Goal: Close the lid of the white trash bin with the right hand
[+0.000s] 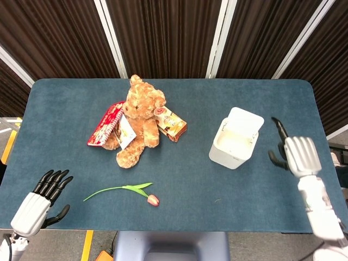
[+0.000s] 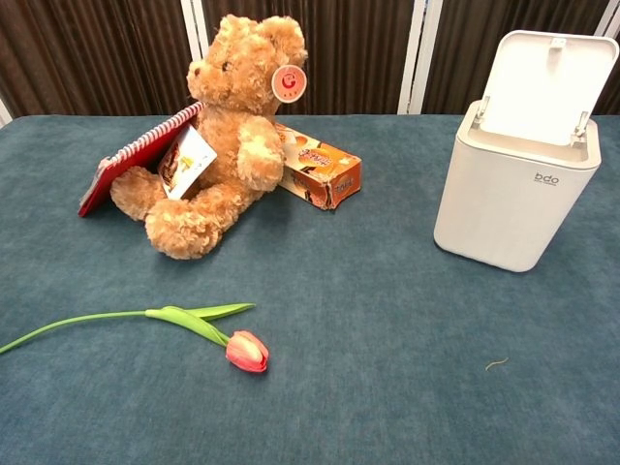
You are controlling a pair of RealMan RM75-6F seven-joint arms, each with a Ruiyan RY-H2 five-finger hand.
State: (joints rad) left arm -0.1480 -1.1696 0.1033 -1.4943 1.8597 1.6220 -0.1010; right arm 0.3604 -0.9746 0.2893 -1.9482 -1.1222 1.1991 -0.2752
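Blue felt covers the desk [image 1: 70, 109], where the white trash bin [image 1: 234, 138] stands lid [image 1: 244, 120] up, right hand [image 1: 295, 153] just beside it, fingers [image 1: 279, 128] spread, holding nothing.

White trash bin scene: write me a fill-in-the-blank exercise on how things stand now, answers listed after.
1. The lid of the white trash bin stands ____.
2. The right hand is beside the bin and holds ____.
3. The tulip lies flat on the ____.
4. The red notebook leans against the ____.

Answers: open; nothing; table; teddy bear
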